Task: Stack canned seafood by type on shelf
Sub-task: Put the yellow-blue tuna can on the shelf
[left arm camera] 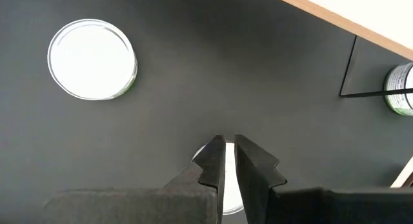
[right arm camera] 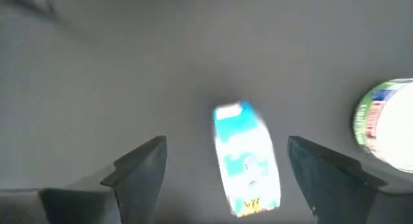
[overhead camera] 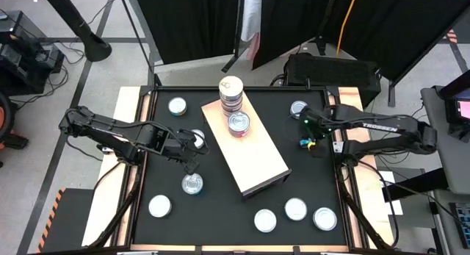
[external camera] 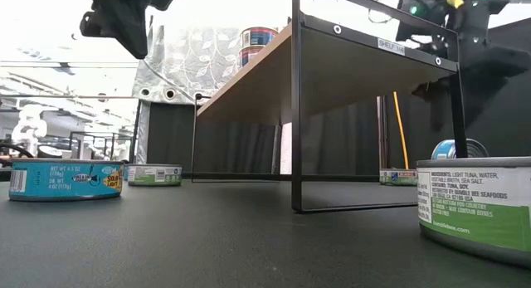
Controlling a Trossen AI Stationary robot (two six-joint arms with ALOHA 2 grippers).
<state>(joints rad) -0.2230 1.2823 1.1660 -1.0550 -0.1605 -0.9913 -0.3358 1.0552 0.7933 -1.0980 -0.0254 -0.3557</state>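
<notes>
The right claw [right arm camera: 226, 179], fingers spread, hovers over a blue-labelled round tin lying on its side [right arm camera: 246, 158] on the black counter [overhead camera: 220, 203]; being rigid, smooth and probably moderately heavy, it is best pinched across its flat ends.

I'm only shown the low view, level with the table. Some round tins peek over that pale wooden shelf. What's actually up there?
Observer: From above, the pale light-wood shelf carries two piles: a tall stack of round tins at its far end and a lower pile right beside it.
Operator: And the dark thing at my top right?
Observer: That is the right tool. Its wrist camera shows it open, with a blue-teal tin lying on its side between the fingers, untouched.
Operator: The one at top left?
Observer: The left tool, fingers almost together, holding nothing. It hangs well above a silvery-topped tin on the black tabletop.
</notes>
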